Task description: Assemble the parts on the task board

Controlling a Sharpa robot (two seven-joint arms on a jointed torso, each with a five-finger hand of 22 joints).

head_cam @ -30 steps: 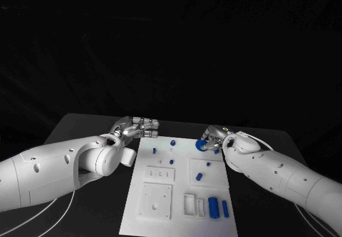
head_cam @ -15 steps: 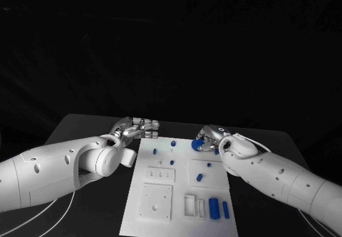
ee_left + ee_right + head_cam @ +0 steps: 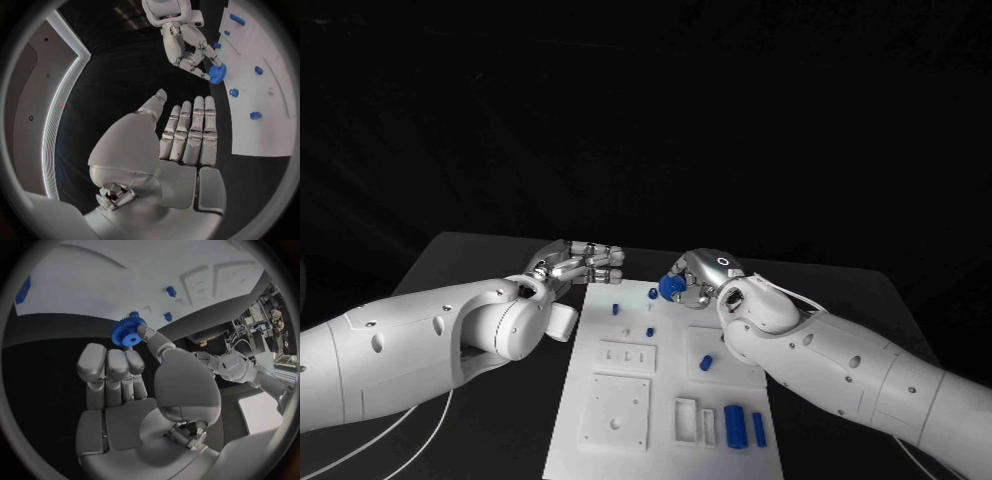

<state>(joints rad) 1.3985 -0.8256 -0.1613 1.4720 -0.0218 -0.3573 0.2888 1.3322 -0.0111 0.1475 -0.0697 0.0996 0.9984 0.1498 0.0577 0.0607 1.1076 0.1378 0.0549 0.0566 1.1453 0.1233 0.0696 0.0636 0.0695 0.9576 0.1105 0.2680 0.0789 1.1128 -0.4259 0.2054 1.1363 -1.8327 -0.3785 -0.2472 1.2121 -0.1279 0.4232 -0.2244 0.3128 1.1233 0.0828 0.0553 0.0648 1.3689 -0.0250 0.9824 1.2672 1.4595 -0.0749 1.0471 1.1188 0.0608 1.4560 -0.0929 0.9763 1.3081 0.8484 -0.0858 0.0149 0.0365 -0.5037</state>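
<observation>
Two glossy white arms, smooth rounded shells dotted with small dark holes. Silver segmented fingers (image 3: pixel 187 132) on each hand. Thin white cables trail beneath.

Dim, dark surroundings; the white task board (image 3: pixel 661 400) is brightly lit, and wrist views bend strongly at their rims.

My right hand (image 3: pixel 697 275), pinching a blue gear (image 3: pixel 669 287), hangs over the far end of the task board (image 3: pixel 629 440) and blocks that end. My left hand (image 3: pixel 577 262) sits just beside the board's far left corner. Between them I see a narrow gap. The near half of the board lies uncovered, with low blue parts (image 3: pixel 734 425) at its right.
</observation>
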